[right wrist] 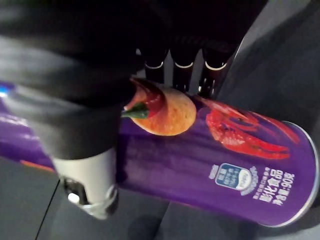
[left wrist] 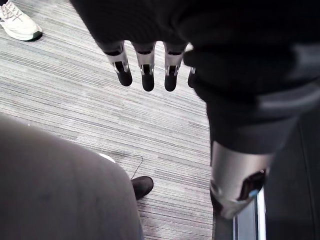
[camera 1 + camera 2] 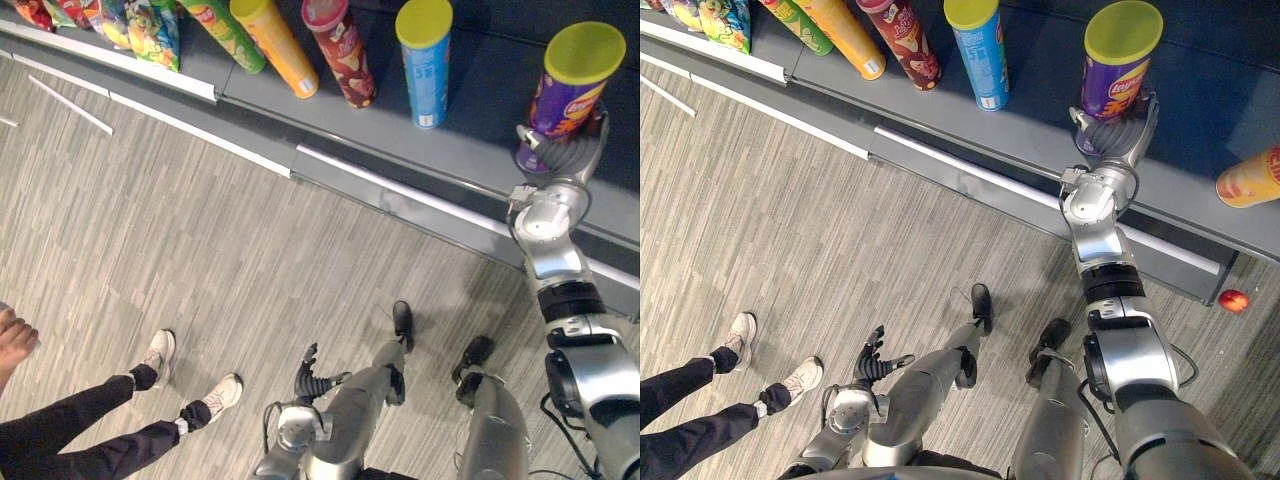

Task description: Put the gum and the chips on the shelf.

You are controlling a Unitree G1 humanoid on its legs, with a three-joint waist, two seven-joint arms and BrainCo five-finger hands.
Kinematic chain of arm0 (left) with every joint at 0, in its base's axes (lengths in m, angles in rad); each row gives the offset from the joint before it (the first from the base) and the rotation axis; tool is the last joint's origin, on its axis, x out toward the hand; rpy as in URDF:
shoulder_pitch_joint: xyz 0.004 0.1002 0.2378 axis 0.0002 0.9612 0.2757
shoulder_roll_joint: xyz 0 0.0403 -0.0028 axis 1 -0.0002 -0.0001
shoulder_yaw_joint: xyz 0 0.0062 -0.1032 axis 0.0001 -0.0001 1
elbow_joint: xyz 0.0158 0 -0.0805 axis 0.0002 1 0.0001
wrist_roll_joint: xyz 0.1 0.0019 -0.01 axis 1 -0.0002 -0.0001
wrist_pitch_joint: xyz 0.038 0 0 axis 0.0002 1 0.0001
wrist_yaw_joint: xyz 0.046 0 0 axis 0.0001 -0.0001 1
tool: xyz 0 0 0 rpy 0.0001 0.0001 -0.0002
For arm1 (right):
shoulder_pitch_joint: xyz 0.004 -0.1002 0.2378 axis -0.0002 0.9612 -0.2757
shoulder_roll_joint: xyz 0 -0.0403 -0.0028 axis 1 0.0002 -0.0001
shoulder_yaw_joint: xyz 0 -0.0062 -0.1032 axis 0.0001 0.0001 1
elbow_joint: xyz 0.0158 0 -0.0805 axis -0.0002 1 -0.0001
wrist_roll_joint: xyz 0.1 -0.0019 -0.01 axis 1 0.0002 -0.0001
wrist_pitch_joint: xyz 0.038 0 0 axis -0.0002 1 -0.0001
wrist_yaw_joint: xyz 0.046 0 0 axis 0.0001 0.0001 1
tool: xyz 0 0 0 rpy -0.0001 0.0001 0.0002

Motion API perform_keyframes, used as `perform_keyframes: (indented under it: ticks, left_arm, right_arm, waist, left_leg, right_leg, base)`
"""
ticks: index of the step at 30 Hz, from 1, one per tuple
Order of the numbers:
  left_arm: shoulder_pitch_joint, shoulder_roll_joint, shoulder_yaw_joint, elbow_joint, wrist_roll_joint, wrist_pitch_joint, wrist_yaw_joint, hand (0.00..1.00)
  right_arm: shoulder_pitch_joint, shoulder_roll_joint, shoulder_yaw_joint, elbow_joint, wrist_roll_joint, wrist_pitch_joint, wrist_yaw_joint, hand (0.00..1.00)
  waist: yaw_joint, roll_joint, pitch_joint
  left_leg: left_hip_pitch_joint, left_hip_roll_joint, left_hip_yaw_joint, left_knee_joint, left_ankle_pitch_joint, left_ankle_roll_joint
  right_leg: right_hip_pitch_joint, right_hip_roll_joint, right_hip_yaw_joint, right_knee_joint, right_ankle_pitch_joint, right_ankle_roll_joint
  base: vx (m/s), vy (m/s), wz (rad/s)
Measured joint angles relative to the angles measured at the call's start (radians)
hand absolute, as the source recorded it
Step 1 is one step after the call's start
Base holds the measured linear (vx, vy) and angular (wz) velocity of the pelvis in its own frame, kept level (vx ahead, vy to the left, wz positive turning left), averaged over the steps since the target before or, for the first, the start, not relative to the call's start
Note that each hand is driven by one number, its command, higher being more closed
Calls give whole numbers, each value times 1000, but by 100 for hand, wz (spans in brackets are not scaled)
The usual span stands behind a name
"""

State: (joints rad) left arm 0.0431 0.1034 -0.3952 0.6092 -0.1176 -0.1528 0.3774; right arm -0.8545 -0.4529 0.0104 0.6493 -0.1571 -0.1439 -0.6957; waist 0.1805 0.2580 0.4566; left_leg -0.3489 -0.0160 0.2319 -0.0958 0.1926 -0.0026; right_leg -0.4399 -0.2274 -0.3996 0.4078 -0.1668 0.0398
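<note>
Presently, item one: the chips step, at its placing stage. Your right hand (image 3: 1108, 148) is up at the shelf (image 3: 1030, 125) in the upper right of the right eye view. It is curled about the lower part of the purple chips can (image 3: 1120, 70). The can stands upright with its yellow-green lid on top, to the right of the blue can (image 3: 980, 55) and well apart from it. Its base shows below the fingers, but whether it rests on the shelf you cannot tell.

Item two: the holding hand. In the right wrist view the fingers (image 1: 181, 67) wrap over one side of the can and the thumb (image 1: 87, 182) bears on the other, a closed hold rather than a loose one.

Item three: your left hand (image 3: 872, 362) hangs low at the lower left of the frame above the floor. Its fingers (image 2: 146, 72) are straight and slack, holding nothing.

Next move, as a judgement: settle the can flat, then spread the fingers and draw the hand straight back so the can does not tip. The gum half is not yet done; neither hand carries it.
</note>
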Motion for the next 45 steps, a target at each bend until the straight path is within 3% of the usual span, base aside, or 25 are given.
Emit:
perform_keyframes:
  ticks: [19,20,45]
  left_arm:
    - [-1,-1,-3,8,0,-12,1,0]
    - [-1,-1,-3,10,0,-12,1,0]
    - [-1,-1,-2,15,0,-12,1,0]
  right_arm:
    - [0,0,-3,23,0,0,-15,100]
    - [0,0,-3,31,0,0,-15,0]
    - [-2,0,-4,29,0,-17,-21,0]
  waist:
    - [12,4,-3]
    - [13,4,-3]
    - [10,4,-3]
  left_leg:
    - [-9,1,2,0,1,1]
    - [-9,1,2,0,1,1]
    - [5,8,6,0,1,1]
  right_leg:
    - [-18,-3,1,15,-10,-2]
    - [-18,-3,2,15,-10,-2]
    - [-9,7,12,13,-10,-2]
  base:
    - [0,0,0]
    - [0,0,0]
    - [0,0,-1]
